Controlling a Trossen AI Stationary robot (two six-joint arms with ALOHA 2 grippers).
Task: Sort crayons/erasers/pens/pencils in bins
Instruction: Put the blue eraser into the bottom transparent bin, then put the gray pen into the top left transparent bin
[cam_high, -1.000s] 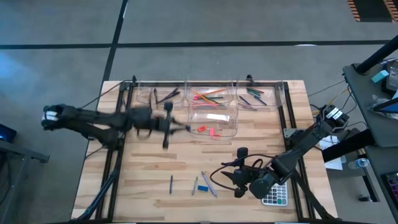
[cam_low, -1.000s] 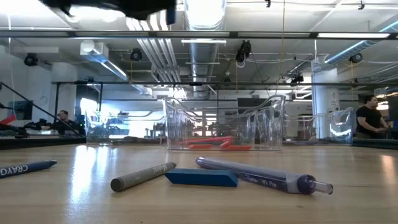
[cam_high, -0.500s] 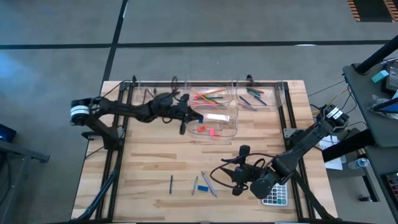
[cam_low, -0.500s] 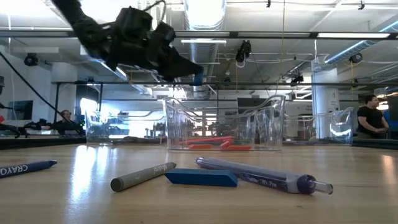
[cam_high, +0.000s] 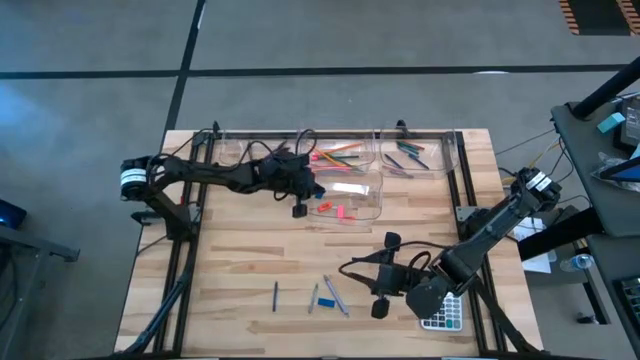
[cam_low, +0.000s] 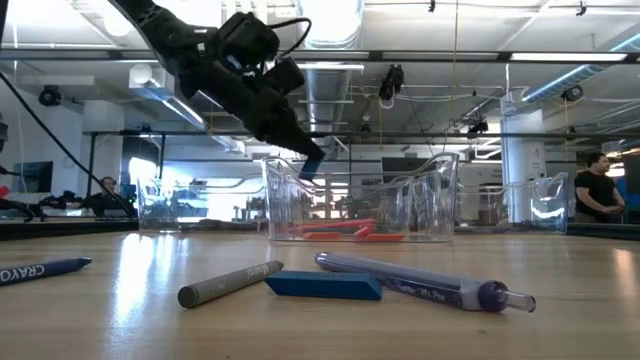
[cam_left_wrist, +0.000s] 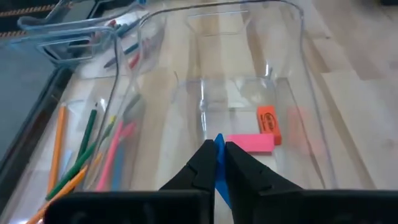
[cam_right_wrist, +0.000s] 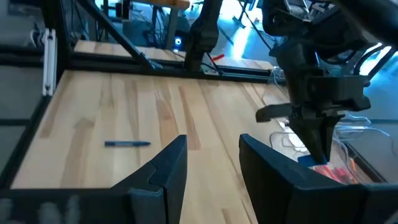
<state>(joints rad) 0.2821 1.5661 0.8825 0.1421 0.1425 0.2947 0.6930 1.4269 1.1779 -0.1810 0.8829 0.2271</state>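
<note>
**Left end effector holds blue eraser over the front bin**

Left end effector (cam_low: 312, 163), upper centre of the low view, is clamped on a blue eraser (cam_left_wrist: 219, 163) above the front bin (cam_high: 377, 203), which holds pink erasers (cam_left_wrist: 250, 142). Right end effector (cam_right_wrist: 213, 163), lower right of the high view, hangs half-open and empty over the worktop (cam_high: 230, 265).

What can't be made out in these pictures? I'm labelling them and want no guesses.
- Blue eraser, left wrist view: mostly hidden between the left gripper fingers.
- Calculator, high view: partly covered by the right arm; keys too small.
- Left back bin, high view: contents hidden under the left arm.
- Crayon, low view: cut off by the edge.
</note>
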